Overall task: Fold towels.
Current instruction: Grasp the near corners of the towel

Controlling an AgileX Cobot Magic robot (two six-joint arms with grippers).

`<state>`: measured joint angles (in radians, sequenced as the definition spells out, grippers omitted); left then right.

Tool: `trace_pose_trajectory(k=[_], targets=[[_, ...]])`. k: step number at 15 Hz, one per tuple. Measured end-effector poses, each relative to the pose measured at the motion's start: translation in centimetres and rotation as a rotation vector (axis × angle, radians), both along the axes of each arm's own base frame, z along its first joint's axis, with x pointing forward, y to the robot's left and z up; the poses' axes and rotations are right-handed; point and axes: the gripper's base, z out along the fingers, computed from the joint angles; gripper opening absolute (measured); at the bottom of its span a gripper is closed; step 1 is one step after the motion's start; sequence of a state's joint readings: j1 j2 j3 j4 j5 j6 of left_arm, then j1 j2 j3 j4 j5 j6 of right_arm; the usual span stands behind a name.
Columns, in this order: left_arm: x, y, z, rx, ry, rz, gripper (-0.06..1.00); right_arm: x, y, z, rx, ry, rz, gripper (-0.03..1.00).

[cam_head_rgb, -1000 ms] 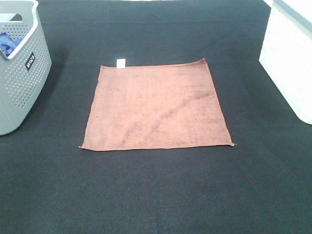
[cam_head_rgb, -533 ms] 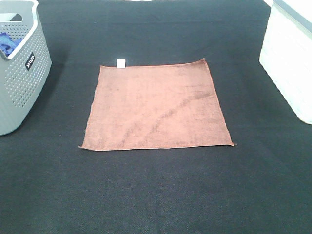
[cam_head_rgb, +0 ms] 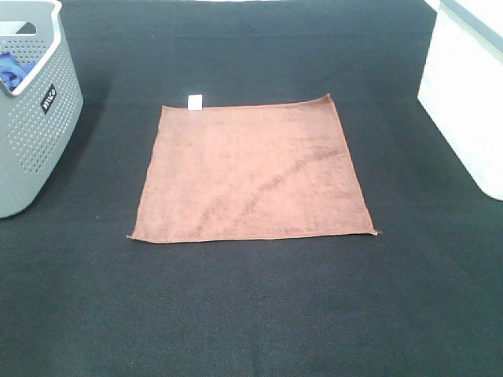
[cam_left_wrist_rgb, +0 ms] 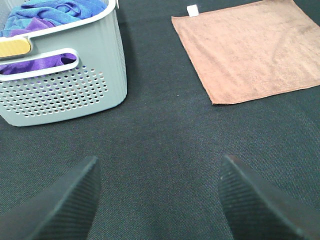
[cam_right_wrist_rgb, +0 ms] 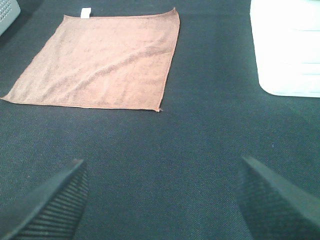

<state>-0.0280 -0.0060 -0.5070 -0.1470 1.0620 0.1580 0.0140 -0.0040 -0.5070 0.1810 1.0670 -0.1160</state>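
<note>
Status check on the towel folding. Left gripper (cam_left_wrist_rgb: 159, 165) is spread wide with nothing in it, hanging over bare black tabletop (cam_left_wrist_rgb: 165, 135). Right gripper (cam_right_wrist_rgb: 164, 165), same deal: wide apart, empty. Neither shows up in the high camera, so both sit well back from the work.

Outward from the left gripper: a grey perforated basket (cam_left_wrist_rgb: 65, 95) stuffed with blue and purple fabric (cam_left_wrist_rgb: 60, 12) is ahead on its outer side, and the terracotta towel (cam_left_wrist_rgb: 247, 47) is ahead toward the other arm's side, well apart from the fingers (cam_left_wrist_rgb: 65, 200). From the right gripper that same towel is ahead toward the left arm's side, with a white bin (cam_right_wrist_rgb: 287, 50) ahead on the outer side.

What changed over the last second? Honestly nothing. Towel lies flat and fully open exactly as it did, white tag (cam_left_wrist_rgb: 192, 9) at a far corner, 1 soft diagonal ripple (cam_head_rgb: 275, 182) across it, and both grippers kept the same spread. So I'd say 0 folds done, and the reach for the 2 near corners hasn't started.
</note>
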Motion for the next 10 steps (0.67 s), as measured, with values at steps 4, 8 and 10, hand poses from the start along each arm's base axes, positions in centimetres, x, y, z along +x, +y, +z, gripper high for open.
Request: trace_pose_trajectory(k=[4,8,10], targets=[[0.0,0.0,0.0,0.0,0.0,0.0,0.65,0.0,0.0,0.0,0.0,0.0,0.0,0.76],[0.0,0.0,0.0,0.0,0.0,0.0,0.65,0.0,0.0,0.0,0.0,0.0,0.0,0.76],[0.0,0.0,0.0,0.0,0.0,0.0,0.65,0.0,0.0,0.0,0.0,0.0,0.0,0.76]])
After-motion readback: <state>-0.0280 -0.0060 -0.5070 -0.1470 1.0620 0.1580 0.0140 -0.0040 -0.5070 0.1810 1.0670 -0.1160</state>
